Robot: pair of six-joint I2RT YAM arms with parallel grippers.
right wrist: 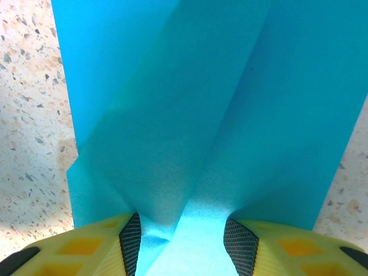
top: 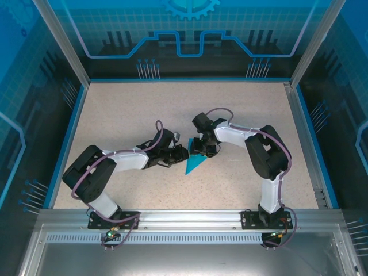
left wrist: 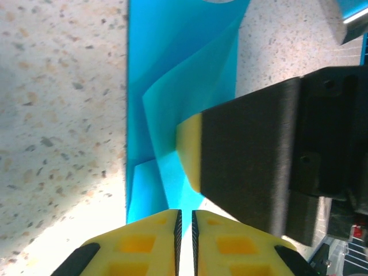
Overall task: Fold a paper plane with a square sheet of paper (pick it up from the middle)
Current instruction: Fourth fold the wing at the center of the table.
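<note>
The teal-blue sheet of paper [top: 194, 165] lies mid-table, folded with creases, and its visible part tapers to a point toward the near edge. In the left wrist view the paper [left wrist: 172, 86] shows overlapping flaps. My left gripper [top: 181, 155] sits at the paper's left edge. Its jaws [left wrist: 185, 221] stand a thin slit apart with nothing between them. My right gripper [top: 203, 148] comes down on the paper's far end and is open. Its pads [right wrist: 131, 241] stand wide apart on the paper [right wrist: 201, 115], which creases between them. One right finger [left wrist: 247, 155] presses onto the paper.
A speckled beige tabletop [top: 132, 115] has a blue rim, and dark enclosure walls [top: 63, 52] with blue patterns stand around it. The aluminium rail [top: 190, 215] with both arm bases runs along the near edge. Open tabletop lies left, right and behind the paper.
</note>
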